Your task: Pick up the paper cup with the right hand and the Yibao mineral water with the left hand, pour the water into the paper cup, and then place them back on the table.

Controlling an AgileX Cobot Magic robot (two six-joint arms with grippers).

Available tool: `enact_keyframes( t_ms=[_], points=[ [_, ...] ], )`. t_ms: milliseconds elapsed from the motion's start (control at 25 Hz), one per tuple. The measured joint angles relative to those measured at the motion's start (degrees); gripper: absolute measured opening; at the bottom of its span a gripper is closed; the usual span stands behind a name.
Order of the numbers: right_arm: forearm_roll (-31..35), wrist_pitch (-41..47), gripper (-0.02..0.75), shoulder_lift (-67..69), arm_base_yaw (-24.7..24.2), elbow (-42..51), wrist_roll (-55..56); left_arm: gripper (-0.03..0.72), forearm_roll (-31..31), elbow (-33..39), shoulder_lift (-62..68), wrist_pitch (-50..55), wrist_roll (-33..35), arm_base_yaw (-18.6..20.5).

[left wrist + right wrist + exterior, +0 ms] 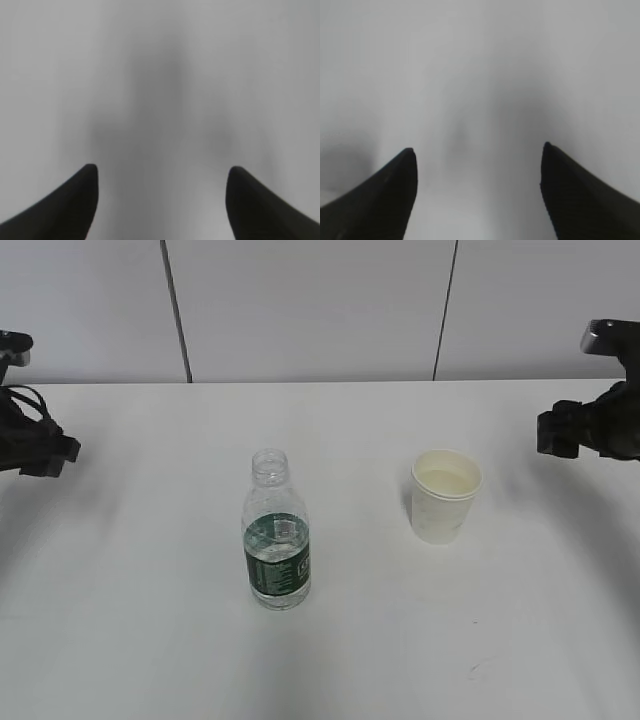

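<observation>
A plain white table (150, 660) held two things. The Yibao mineral water (276, 532), a small clear bottle with a dark green label and no cap, stood upright left of centre, partly filled. The paper cup (446, 496) stood upright to its right, well apart from it, and its inside looked cream and empty.

The open neck seemed the main risk: a squeeze too hard on the ribbed body, or a tilt on lifting, could likely push water out before the bottle reached the cup. The light cup might crumple or tip if pinched near its rim, and a pour started with the neck off the cup's mouth would probably wet the table.

The left hand (40, 448) hung at the far left edge of the exterior view, well away from the bottle. The right hand (585, 430) hung at the far right edge, well away from the cup. In the left wrist view the gripper's fingers (70, 205) were spread wide over bare, blurred table; in the right wrist view the fingers (390, 195) were likewise wide apart, holding nothing
</observation>
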Motion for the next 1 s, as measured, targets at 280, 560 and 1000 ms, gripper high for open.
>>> enact_keyframes(
  t_ms=[280, 560, 1000],
  points=[
    [-1.8, 36.6, 0.595, 0.0, -0.3, -18.2, -0.5, 0.482, -6.1, -15.2, 0.1, 30.3, 6.6, -1.4],
    [-2.0, 58.8, 0.595, 0.0, -0.3, -30.6, -2.7, 0.48, -17.7, -23.9, 0.0, 48.4, 16.0, -1.2],
    [-1.7, 63.5, 0.595, -0.4, -0.3, -33.5, -5.5, 0.476, -20.9, -21.1, -7.9, 50.4, 17.2, -1.2]
  ],
)
